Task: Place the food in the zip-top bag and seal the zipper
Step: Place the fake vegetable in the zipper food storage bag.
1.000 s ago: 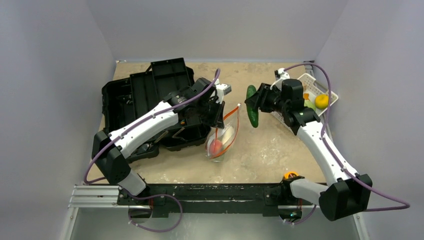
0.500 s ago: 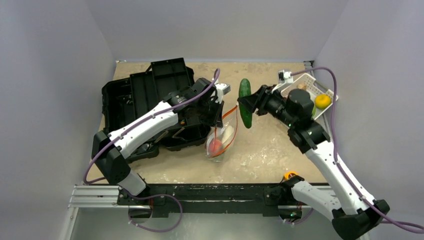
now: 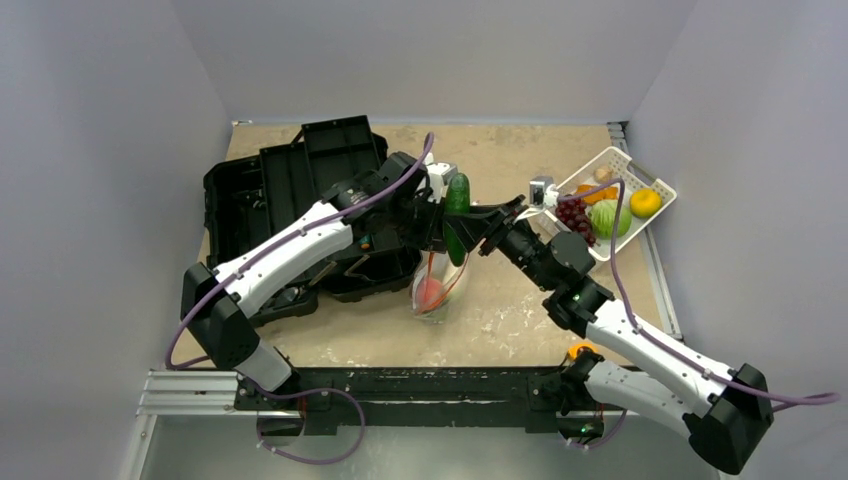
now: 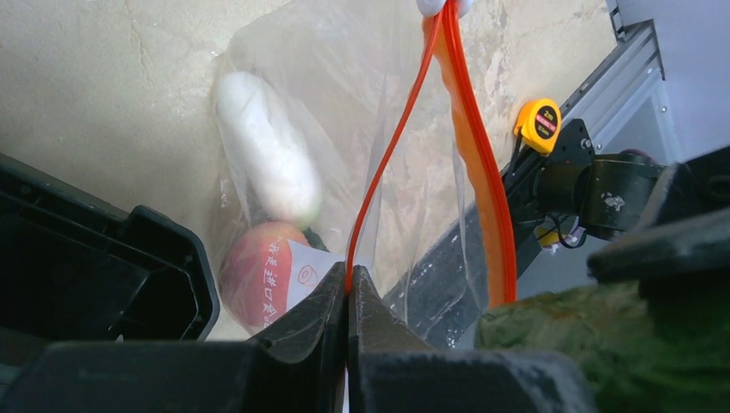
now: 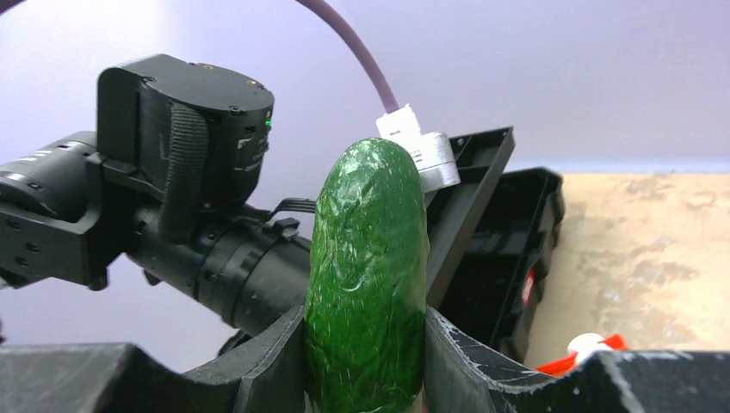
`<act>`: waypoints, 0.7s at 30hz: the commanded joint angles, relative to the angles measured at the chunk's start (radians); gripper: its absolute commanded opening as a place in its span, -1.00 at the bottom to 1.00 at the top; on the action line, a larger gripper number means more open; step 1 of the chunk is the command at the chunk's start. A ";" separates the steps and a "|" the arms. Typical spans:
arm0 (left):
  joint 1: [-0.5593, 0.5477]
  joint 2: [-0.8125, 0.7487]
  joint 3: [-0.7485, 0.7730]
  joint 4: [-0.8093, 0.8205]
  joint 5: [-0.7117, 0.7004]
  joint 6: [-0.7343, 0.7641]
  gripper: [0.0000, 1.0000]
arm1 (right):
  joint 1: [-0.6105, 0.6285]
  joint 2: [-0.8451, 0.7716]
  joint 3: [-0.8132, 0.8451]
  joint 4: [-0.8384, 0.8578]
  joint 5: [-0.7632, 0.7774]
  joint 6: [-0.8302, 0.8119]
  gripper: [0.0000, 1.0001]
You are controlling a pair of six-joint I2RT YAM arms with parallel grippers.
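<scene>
A sandy, mottled table sits between plain pale walls, with an open black toolbox on its left side and a white basket at the far right corner. The basket holds the grapes, the cabbage and the lemon.

Near the middle, just beside the toolbox's right edge, stands the zip-top bag. The left hand is closed tight on one side of the zipper, pinching the thin orange-red strip between its fingertips and holding the mouth up. The other side of the strip bows away, so the mouth gapes. Inside the bag lie the white radish and, below it, the pink-red fruit, the two touching or nearly so.

The right hand is clamped on the cucumber, its fingers pressing both sides of the lower half. The cucumber stands nearly upright, close beside the left hand and over the bag's mouth. Whether its lower end has entered the mouth is hard to tell, as the hand hides it.

A yellow tape measure lies at the near edge of the table, by the base of the right arm.
</scene>
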 commanded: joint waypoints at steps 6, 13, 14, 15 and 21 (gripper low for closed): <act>0.021 -0.039 0.006 0.047 0.062 -0.012 -1.00 | 0.007 0.061 -0.123 0.393 0.046 -0.291 -1.00; 0.021 -0.048 0.004 0.043 0.038 -0.012 -1.00 | 0.006 0.038 -0.132 0.251 0.093 -0.280 -1.00; 0.022 -0.051 0.002 0.043 0.033 -0.012 -1.00 | 0.006 0.033 -0.130 0.219 0.101 -0.256 -1.00; 0.024 -0.052 0.000 0.045 0.029 -0.012 -1.00 | 0.006 0.027 -0.116 0.162 0.116 -0.230 -1.00; 0.025 -0.053 0.001 0.044 0.022 -0.015 -1.00 | 0.007 -0.001 -0.122 0.050 -0.002 -0.090 -1.00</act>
